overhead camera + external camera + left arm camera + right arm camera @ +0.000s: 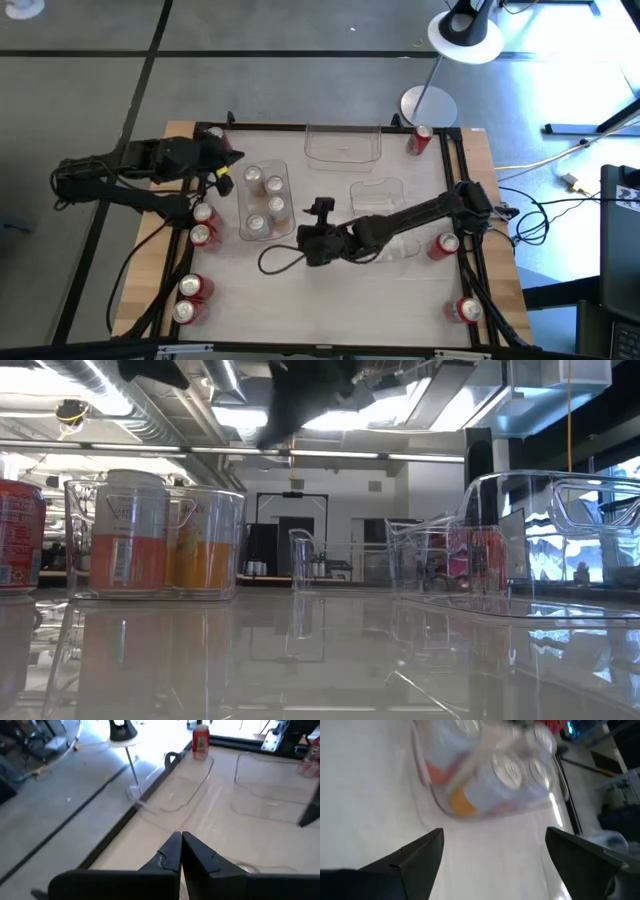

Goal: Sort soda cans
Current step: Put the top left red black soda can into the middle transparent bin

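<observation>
The right gripper (300, 243) hangs with fingers spread wide and empty over the middle of the pale wooden table (330, 300), just beside a clear rectangular plastic bin (264, 199) holding four silver-topped, pale-and-orange soda cans (275, 208). The left gripper (228, 152), its fingers pressed together on nothing, sits near the table's far left corner. Red soda cans stand loose along both edges: several at the left (203, 235), others at the right (446, 245), one by the far right corner (419, 140).
</observation>
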